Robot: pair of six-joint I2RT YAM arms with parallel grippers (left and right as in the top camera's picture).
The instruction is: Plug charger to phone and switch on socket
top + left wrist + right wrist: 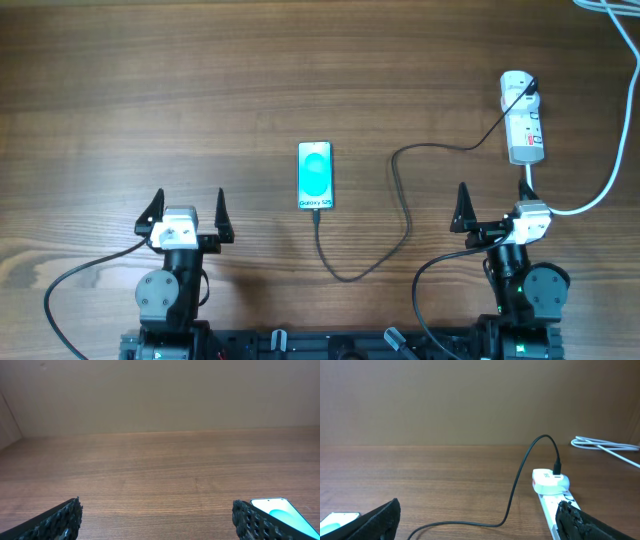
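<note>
— Where is the phone [315,176]?
— Flat in the middle of the worktop [150,90]. The charger [400,200] meets its near edge, then loops right to the socket [522,118].
— And the hands?
— The left hand [188,205] and right hand [495,205] both gape wide, holding nothing.

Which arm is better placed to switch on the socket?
Right. The socket lies close ahead of it and shows in its wrist view; the left sits farther off, beyond the phone.
</note>
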